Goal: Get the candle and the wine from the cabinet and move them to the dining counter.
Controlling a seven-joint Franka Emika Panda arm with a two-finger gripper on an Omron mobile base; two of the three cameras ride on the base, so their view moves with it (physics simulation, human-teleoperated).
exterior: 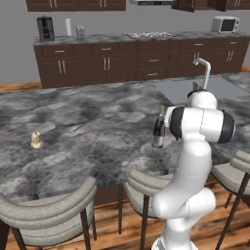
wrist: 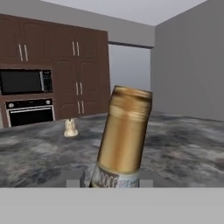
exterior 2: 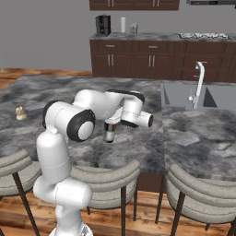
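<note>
The wine, a dark bottle with a gold foil neck, stands upright at the near side of the dining counter. My gripper is shut on it just below the neck. Whether its base touches the stone I cannot tell. From the right, the wine hangs under the hand, and the gripper is partly hidden by the wrist. The hand view has the gold neck of the wine rising from the gripper. The candle, small and cream, sits on the counter far to the left, also seen as candle and candle.
Grey cushioned stools line the near edge under the counter. A sink with a faucet is set into the counter's right side. Behind stand base drawers, a microwave, a coffee machine and wall cabinets.
</note>
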